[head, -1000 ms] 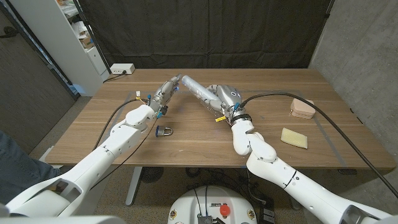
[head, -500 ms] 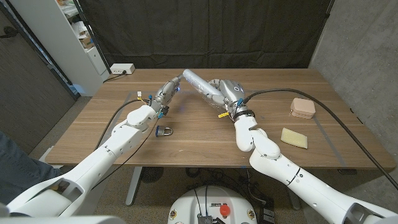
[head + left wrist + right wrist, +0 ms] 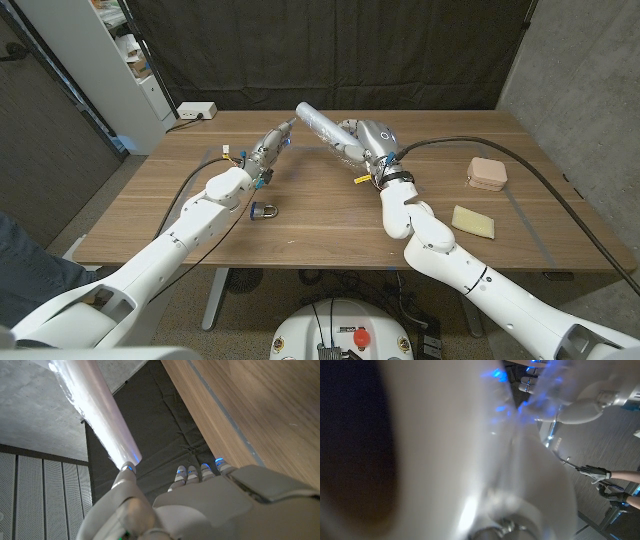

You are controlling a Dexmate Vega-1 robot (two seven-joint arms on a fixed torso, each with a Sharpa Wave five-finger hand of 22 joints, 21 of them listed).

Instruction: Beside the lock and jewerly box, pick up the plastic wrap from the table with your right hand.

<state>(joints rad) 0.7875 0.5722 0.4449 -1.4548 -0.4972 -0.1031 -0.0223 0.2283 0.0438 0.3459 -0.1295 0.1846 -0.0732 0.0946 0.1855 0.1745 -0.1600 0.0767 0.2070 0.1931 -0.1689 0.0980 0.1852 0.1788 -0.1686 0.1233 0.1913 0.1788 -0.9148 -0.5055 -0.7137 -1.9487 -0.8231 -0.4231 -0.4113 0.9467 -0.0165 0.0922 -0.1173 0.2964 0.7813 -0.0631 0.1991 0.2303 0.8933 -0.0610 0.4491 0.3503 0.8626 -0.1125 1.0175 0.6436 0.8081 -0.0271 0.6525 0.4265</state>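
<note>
**Plastic wrap roll held above the table by the right hand**

Where the head view shows the far middle of the brown wooden table [image 3: 300, 225], the right hand [image 3: 367, 143] grips one long, silvery cylindrical roll of plastic wrap [image 3: 322, 130] at the roll's lower end. The long axis of the roll runs diagonally: its free end points up and toward the robot's left and the table's far edge, and the held end lies nearer the right wrist. The roll appears raised off the tabletop. In the left wrist view the same roll [image 3: 95, 407] slants across the picture.

The left hand [image 3: 268, 150] reaches toward the free end of the roll with its fingers extended; it holds nothing, and contact with the roll cannot be determined.

Item count on the table:
- One metal padlock [image 3: 264, 211], just beside the left forearm.
- One pink, rounded jewelry box [image 3: 486, 173], near the right edge.
- One pale yellow rectangular sponge [image 3: 473, 221], near the jewelry box.
</note>
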